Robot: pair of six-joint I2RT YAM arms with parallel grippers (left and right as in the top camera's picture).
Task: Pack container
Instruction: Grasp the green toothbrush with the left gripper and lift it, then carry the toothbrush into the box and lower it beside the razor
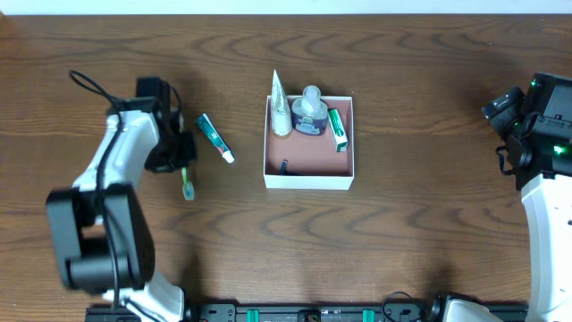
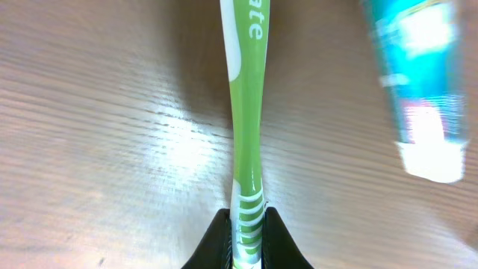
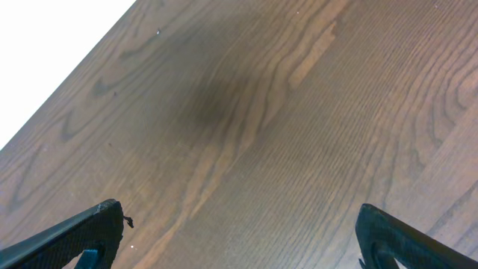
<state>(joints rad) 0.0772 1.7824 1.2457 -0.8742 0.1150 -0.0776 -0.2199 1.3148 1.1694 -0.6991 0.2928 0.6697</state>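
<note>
Clamping the toothbrush point(image 2: 246, 134) above the tabletop point(image 2: 112, 112), the left gripper point(image 2: 248, 218) likely next needed to lift it into the container point(image 1: 308, 181); the right gripper point(image 3: 239, 217) gaped.

**ROBOTICS LAB BENCH**

Place is reading as a robotics test bench. Two white-and-black arms, the left arm point(image 1: 116, 179) and the right arm point(image 1: 545, 215), are standing at opposite ends of a dark wood-grain table point(image 1: 420, 107). A black mounting rail point(image 1: 313, 314) with green clips is running along the near edge. A loose black cable point(image 1: 88, 86) is looping off the left arm. Past the far edge a plain white strip point(image 1: 286, 5) is showing. Bathroom goods are appearing like props: a toothbrush point(image 1: 188, 185), a toothpaste tube point(image 1: 214, 138), and a white container point(image 1: 308, 182) holding small tubes and a bottle. Lighting is falling even and flat, glaring off the wood in the left wrist view.
</note>
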